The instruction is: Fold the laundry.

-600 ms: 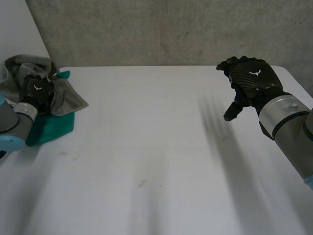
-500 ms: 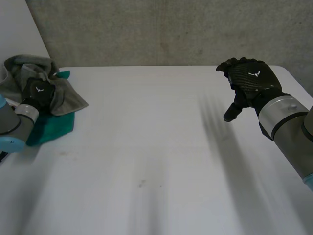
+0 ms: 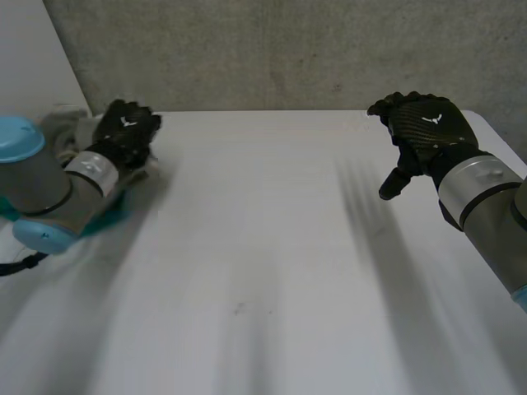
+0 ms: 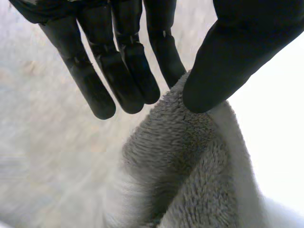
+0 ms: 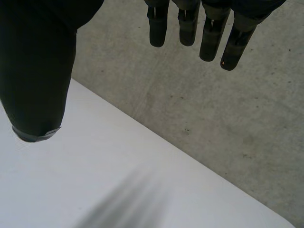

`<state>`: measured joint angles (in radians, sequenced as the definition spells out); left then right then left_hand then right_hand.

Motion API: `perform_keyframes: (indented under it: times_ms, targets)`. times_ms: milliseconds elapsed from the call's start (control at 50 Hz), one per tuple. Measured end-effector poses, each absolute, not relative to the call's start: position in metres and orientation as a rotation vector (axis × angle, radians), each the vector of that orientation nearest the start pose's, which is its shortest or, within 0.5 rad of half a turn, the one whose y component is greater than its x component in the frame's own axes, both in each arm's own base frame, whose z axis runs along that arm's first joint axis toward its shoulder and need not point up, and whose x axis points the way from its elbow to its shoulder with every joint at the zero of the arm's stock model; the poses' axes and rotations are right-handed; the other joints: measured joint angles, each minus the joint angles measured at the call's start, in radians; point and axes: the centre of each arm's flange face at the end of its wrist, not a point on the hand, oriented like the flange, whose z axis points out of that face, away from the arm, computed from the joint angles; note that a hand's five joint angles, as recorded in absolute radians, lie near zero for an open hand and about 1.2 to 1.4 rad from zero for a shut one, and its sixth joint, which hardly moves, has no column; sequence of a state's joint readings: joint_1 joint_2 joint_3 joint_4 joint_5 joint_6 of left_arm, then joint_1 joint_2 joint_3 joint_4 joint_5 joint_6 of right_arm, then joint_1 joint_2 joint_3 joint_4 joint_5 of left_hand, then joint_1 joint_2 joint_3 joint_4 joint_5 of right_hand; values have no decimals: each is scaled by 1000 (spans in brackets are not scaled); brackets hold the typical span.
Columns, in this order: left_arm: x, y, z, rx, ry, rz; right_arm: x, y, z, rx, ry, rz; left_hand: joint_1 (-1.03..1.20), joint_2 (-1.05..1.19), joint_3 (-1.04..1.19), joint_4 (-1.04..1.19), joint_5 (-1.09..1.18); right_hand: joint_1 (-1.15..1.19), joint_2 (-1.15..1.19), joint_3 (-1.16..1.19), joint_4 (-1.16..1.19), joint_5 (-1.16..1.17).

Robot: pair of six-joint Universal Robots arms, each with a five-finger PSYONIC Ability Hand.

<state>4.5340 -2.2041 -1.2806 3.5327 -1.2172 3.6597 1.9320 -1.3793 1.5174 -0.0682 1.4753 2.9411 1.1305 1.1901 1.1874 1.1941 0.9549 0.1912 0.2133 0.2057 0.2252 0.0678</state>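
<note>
A grey fleecy towel (image 4: 190, 166) lies bunched at the table's far left corner, and part of it (image 3: 67, 126) shows behind my left arm. My left hand (image 3: 128, 132) is above the pile. Its straight fingers (image 4: 123, 71) and thumb pinch a raised edge of the towel. A sliver of green cloth (image 3: 125, 200) shows under that arm. My right hand (image 3: 424, 132) hovers over the table's right side, apart from the laundry. Its fingers (image 5: 190, 23) are relaxed and the thumb is spread, with nothing in it.
The white table (image 3: 263, 263) stretches between the two arms. A grey concrete wall (image 3: 288, 49) stands right behind its far edge. A pale panel (image 3: 33, 58) rises at the far left beside the pile.
My left hand has lifted off the pile and swung right and up, taking the grey towel's edge with it. The left arm now covers most of the pile. The right hand has barely moved.
</note>
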Motion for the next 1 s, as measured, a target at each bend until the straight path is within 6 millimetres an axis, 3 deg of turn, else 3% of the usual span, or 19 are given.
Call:
perform_keyframes:
  times_ms: [80, 140, 160, 240, 400, 480, 520, 540, 600, 640, 740, 760, 780, 820, 880, 1000]
  targets:
    - [-261, -356, 215, 1090, 2019, -2393, 247, -276, 271, -677, 2072, -2024, 0, 0, 0, 2, 0, 0, 0, 0, 0, 0]
    - [-281, -313, 225, 1116, 2207, -2478, 243, -280, 273, -663, 2081, -2034, 0, 0, 0, 2, 0, 0, 0, 0, 0, 0]
    - [-281, -313, 225, 1116, 2207, -2478, 243, -280, 273, -663, 2081, -2034, 0, 0, 0, 2, 0, 0, 0, 0, 0, 0]
    - [-300, -269, 233, 1258, 2358, -2524, 241, -282, 273, -655, 2085, -2040, 0, 0, 0, 2, 0, 0, 0, 0, 0, 0]
    - [-330, -213, 232, 1508, 2627, -2496, 241, -282, 273, -657, 2085, -2039, 0, 0, 0, 3, 0, 0, 0, 0, 0, 0]
    - [-347, -200, 220, 1564, 2732, -2457, 241, -282, 272, -659, 2087, -2037, 0, 0, 0, 3, 0, 0, 0, 0, 0, 0]
    - [-354, -199, 212, 1575, 2767, -2435, 241, -282, 272, -661, 2088, -2035, -237, -237, -214, -215, -200, 0, 0, 0, 0, 0]
    - [-356, -200, 209, 1576, 2773, -2430, 241, -282, 272, -662, 2089, -2035, -237, -237, -214, -215, -200, 0, 0, 0, 0, 0]
    - [-364, -207, 199, 1562, 2772, -2421, 242, -282, 271, -678, 2096, -2034, -844, -840, -831, -835, -788, 0, 0, 0, 0, 0]
    - [-364, -211, 198, 1540, 2759, -2430, 242, -283, 270, -692, 2103, -2031, -874, -877, -869, -885, -833, 0, 0, 0, 0, 0]
    - [-343, -258, 208, 1251, 2638, -2513, 244, -281, 263, -784, 2148, -2001, -911, -970, -962, -975, -904, 0, 0, 0, 0, 0]
    - [-343, -258, 208, 1251, 2638, -2513, 244, -281, 263, -784, 2148, -2001, -911, -970, -962, -975, -904, 0, 0, 0, 0, 0]
    - [-326, -282, 216, 1112, 2565, -2540, 245, -280, 258, -853, 2181, -1966, -911, -970, -962, -975, -904, 0, 0, 0, 0, 0]
    - [-314, -294, 221, 1043, 2520, -2549, 245, -279, 255, -888, 2196, -1945, -911, -970, -962, -975, -904, 0, 0, 0, 0, 0]
    - [-280, -325, 232, 899, 2391, -2537, 249, -272, 245, -1009, 2232, -1852, -911, -970, -962, -975, -904, 0, 0, 0, 0, 0]
    - [-247, -349, 235, 855, 2262, -2455, 262, -255, 233, -1141, 2196, -1722, -911, -970, -962, -975, -904, 0, 0, 0, 0, 0]
